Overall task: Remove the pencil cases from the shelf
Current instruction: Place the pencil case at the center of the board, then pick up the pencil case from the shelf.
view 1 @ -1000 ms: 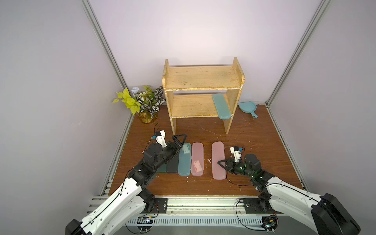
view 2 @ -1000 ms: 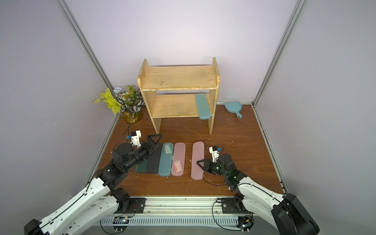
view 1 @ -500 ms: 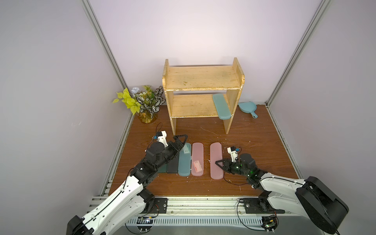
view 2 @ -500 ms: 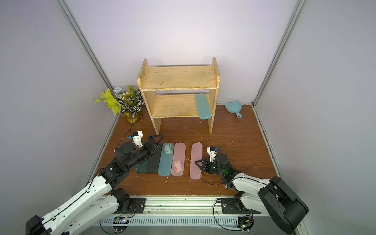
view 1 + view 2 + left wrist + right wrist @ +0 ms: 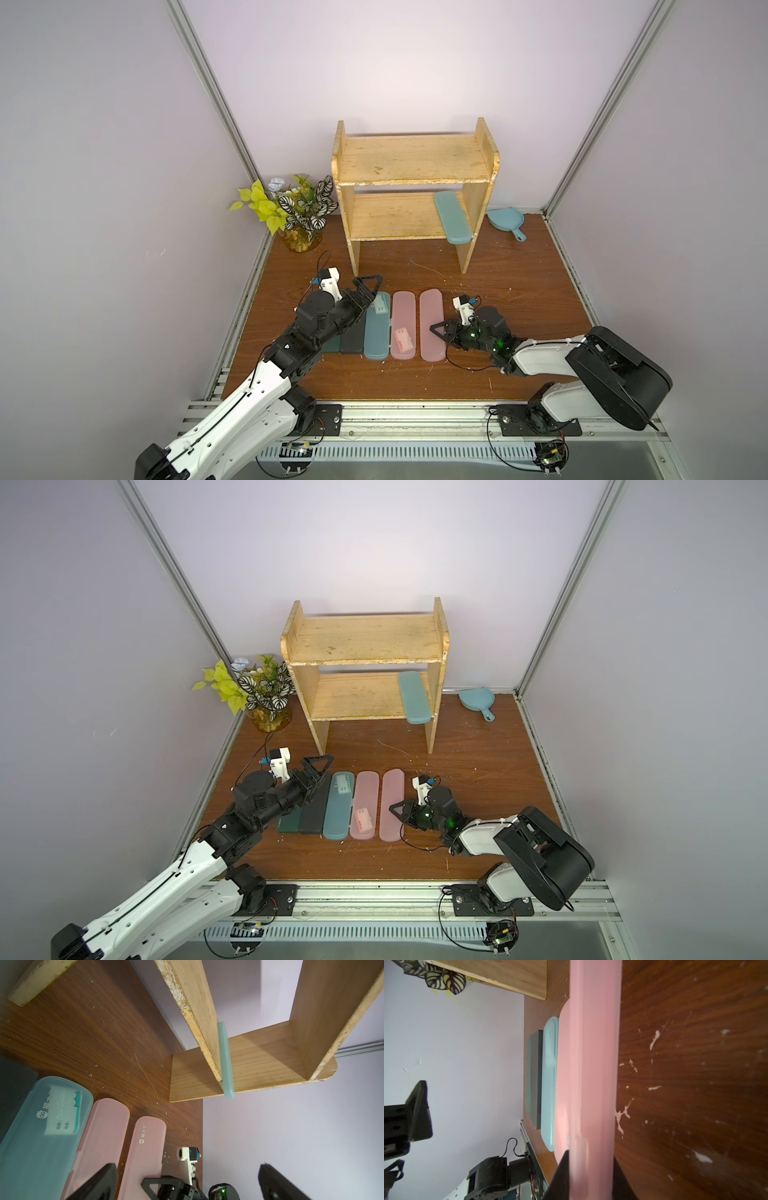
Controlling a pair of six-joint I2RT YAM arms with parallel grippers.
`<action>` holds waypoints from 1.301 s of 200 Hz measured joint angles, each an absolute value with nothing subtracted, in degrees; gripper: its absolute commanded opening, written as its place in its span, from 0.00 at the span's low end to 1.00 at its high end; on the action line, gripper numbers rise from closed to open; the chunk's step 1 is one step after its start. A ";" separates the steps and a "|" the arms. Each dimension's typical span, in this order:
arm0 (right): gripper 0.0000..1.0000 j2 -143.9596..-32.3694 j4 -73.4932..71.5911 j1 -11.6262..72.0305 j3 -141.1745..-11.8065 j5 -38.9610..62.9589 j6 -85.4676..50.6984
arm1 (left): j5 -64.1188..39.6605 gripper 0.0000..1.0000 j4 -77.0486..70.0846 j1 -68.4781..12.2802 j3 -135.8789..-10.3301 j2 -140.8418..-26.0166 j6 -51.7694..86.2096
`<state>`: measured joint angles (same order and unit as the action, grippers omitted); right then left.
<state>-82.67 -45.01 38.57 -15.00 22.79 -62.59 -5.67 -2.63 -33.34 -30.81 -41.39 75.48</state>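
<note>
Both top views look down from high over the front rail (image 5: 415,419) toward the back wall (image 5: 395,62), with the shelf (image 5: 411,160) at frame centre. The left wrist camera looks low across the floor (image 5: 83,1032) at the shelf. The right wrist camera hugs a pink case (image 5: 593,1064), which all four views share.

Left gripper (image 5: 368,287) hung forward, arm outstretched, jaws spread wide; right gripper (image 5: 437,329) lay low, rolled sideways, jaws clamped tight
</note>
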 measured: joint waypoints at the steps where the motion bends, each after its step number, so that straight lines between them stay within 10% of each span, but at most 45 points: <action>1: 0.16 -82.74 -45.06 38.57 -15.03 22.79 -62.59 | -5.67 1.00 -2.63 -33.34 -30.81 -41.36 75.48; 48: 0.20 -87.13 -47.07 38.92 -16.60 22.94 -63.44 | -5.63 1.00 -2.39 -33.34 -30.92 -40.97 75.57; 98: 0.55 -87.05 -44.95 38.96 -17.39 22.79 -64.10 | -5.34 0.99 -2.31 -33.34 -31.31 -41.93 75.64; 153: 0.71 -78.02 -31.24 38.98 -21.15 20.56 -60.53 | -5.30 0.99 -3.49 -33.34 -34.79 -46.70 75.35; 260: 0.97 -56.01 -1.67 32.03 -25.67 11.64 -49.82 | -7.73 0.99 -20.01 -39.51 -48.71 -75.83 76.47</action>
<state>-56.01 -1.67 32.03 -25.67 11.64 -49.82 -7.73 -20.01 -39.51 -48.71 -75.83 76.47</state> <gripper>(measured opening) 0.961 0.993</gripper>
